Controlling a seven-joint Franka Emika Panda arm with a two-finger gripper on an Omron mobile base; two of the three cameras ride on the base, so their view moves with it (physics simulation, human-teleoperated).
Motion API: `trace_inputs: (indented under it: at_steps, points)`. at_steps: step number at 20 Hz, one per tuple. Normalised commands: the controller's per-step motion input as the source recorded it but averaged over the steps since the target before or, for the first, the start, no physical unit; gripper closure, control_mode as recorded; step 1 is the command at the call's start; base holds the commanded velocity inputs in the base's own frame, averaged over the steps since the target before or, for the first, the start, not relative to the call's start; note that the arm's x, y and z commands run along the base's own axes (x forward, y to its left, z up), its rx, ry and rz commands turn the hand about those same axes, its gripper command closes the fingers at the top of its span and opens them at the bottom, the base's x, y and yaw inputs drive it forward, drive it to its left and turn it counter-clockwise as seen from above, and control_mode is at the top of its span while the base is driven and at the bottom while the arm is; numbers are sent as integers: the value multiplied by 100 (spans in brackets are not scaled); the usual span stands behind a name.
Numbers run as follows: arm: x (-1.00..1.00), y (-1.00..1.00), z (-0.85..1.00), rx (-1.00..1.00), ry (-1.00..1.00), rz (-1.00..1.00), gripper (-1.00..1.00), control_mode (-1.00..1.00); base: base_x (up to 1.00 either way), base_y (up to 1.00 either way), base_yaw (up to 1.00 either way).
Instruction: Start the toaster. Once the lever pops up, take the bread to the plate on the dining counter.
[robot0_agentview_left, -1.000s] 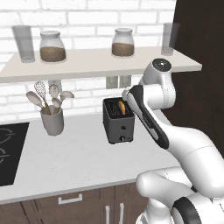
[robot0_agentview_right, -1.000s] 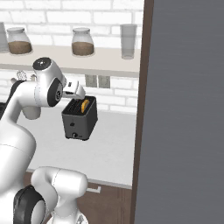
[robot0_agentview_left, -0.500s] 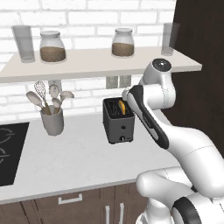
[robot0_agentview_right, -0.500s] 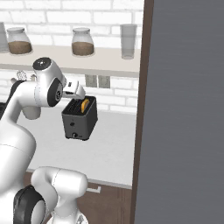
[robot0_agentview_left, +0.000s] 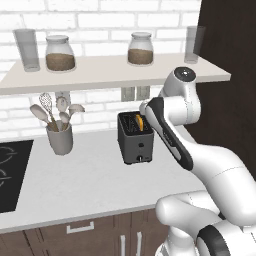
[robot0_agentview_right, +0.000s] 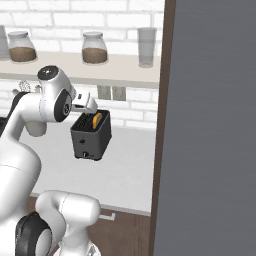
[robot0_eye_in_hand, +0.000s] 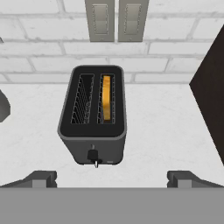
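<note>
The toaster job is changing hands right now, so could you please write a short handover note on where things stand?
Gripper: open, holding nothing, above and in front of the toaster.
Toaster: on the white counter below the wall outlets.
Bread: sitting in the right-hand slot as the hand view shows it; the other slot has none.
Done: arm positioned over the toaster.
Left: wait for the pop, carry the bread to the plate.
</note>
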Motion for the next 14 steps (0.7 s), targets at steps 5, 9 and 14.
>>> trace_inputs:
  at_steps: [5, 9, 14]
  points:
    - [0, 0, 0, 0, 0, 0, -100, -100, 0, 0, 0]
    - [0, 0, 0, 0, 0, 0, -100, -100, 0, 0, 0]
    - [0, 0, 0, 0, 0, 0, -100, -100, 0, 0, 0]
